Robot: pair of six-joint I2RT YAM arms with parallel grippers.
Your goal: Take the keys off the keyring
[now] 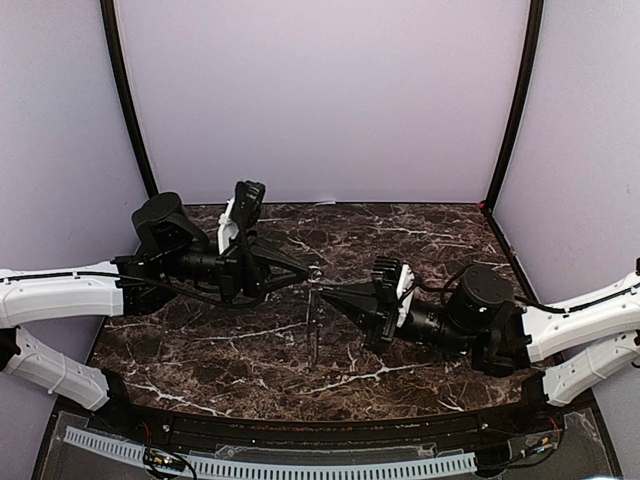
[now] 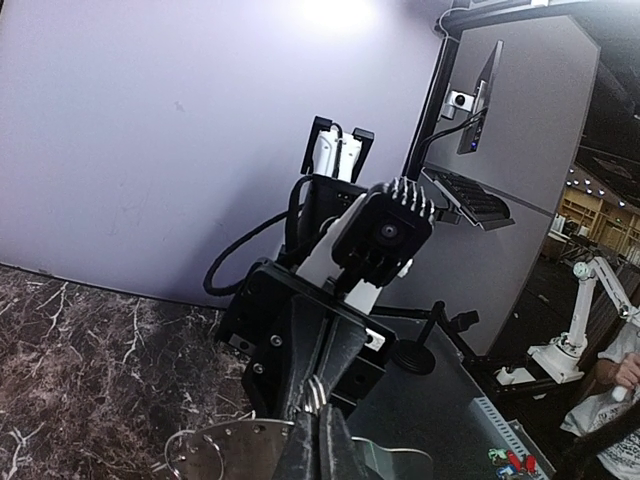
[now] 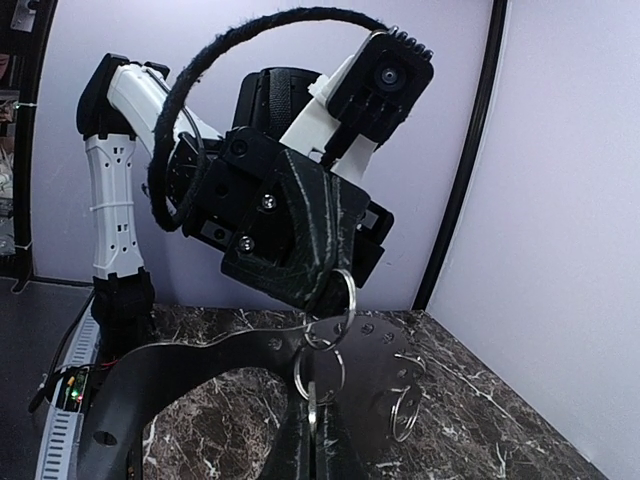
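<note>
The keyring is a flat metal loop with holes along its rim, hanging below the two gripper tips above the table's middle. It shows pale in the left wrist view and dark in the right wrist view. My left gripper is shut on a large split ring that passes through a hole in the loop. A smaller ring hangs from it and carries a key, seen edge-on. My right gripper is shut on that key, tip to tip with the left.
Two more small split rings hang from the keyring's rim. The dark marble table lies below, with purple walls on three sides. A slotted cable duct runs along the near edge.
</note>
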